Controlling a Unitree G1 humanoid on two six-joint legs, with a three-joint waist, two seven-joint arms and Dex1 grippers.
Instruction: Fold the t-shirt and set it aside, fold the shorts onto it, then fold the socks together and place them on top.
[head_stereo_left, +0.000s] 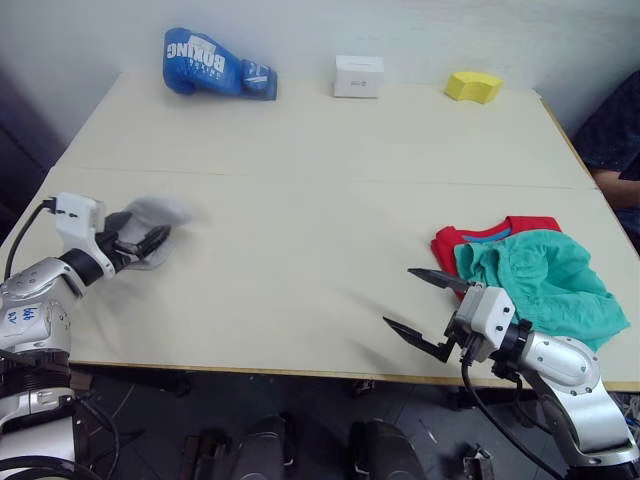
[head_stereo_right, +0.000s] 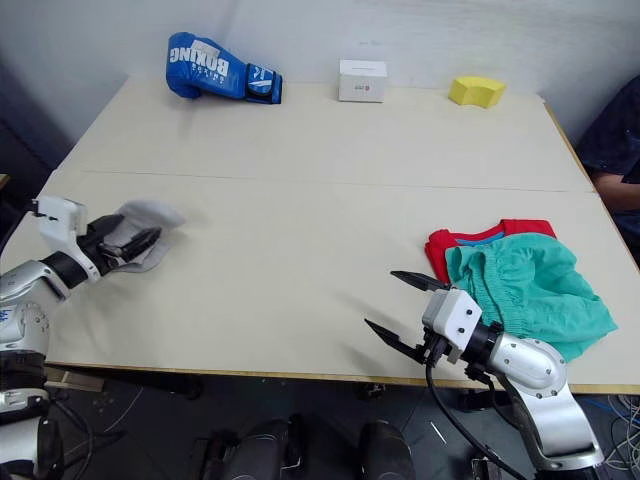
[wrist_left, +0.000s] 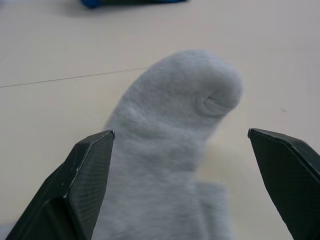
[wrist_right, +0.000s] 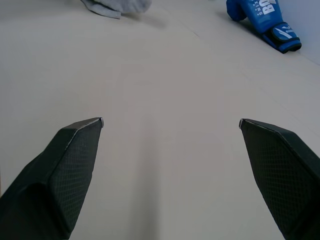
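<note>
The light grey socks (head_stereo_left: 158, 214) lie near the table's left edge, one toe end curled upward (wrist_left: 170, 135). My left gripper (head_stereo_left: 150, 243) is open, its fingers (wrist_left: 90, 175) straddling the socks just above them. At the front right, the teal shorts (head_stereo_left: 545, 285) lie crumpled on the folded red t-shirt (head_stereo_left: 520, 225), of which a strip and the blue collar band peek out at the far side. My right gripper (head_stereo_left: 398, 297) hovers open over bare table just left of that pile, holding nothing, its fingers (wrist_right: 70, 165) spread wide.
A blue boxing glove (head_stereo_left: 215, 65), a small white box (head_stereo_left: 358, 76) and a yellow block (head_stereo_left: 473, 86) stand along the table's far edge. A person's arm (head_stereo_left: 615, 150) shows at the right side. The table's front edge (head_stereo_left: 250, 368) runs close to my right gripper.
</note>
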